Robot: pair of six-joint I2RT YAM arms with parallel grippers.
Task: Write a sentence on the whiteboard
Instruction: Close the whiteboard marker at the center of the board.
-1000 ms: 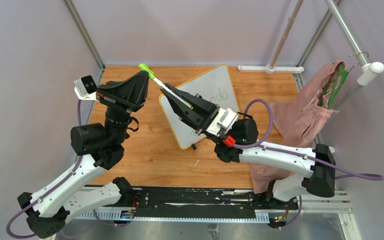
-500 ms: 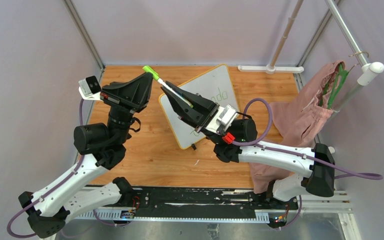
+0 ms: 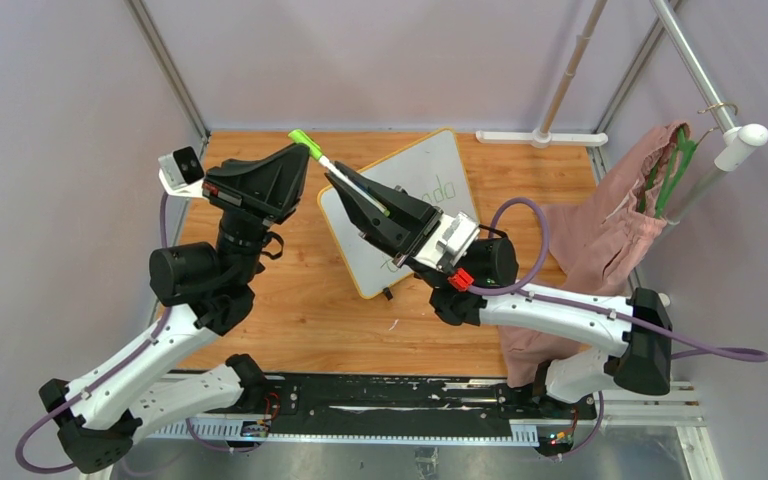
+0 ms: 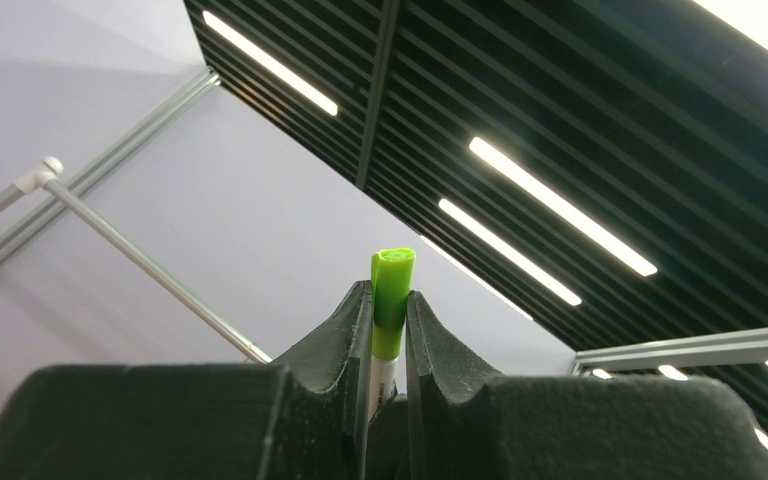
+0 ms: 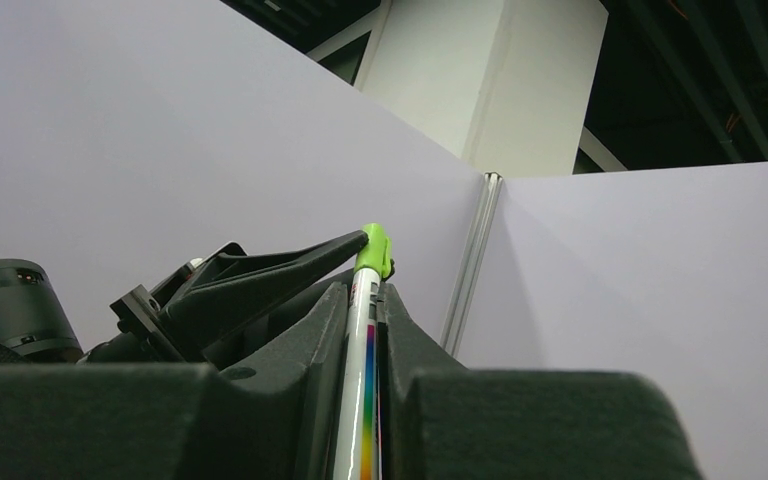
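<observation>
Left hand [image 4: 390,300] is closed on the green cap [image 3: 302,142] of the marker [image 3: 324,165]. Right hand [image 5: 365,300] clamps the white barrel. Both are held up off the tabletop [image 3: 300,300]. Whiteboard [image 3: 425,160] lies by the tabletop's far edge, near centre. Its green sentence [image 3: 441,188] is largely covered by the right hand.

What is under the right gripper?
The whiteboard. A few green letters of the sentence show past the right gripper; the rest is hidden beneath it.
</observation>
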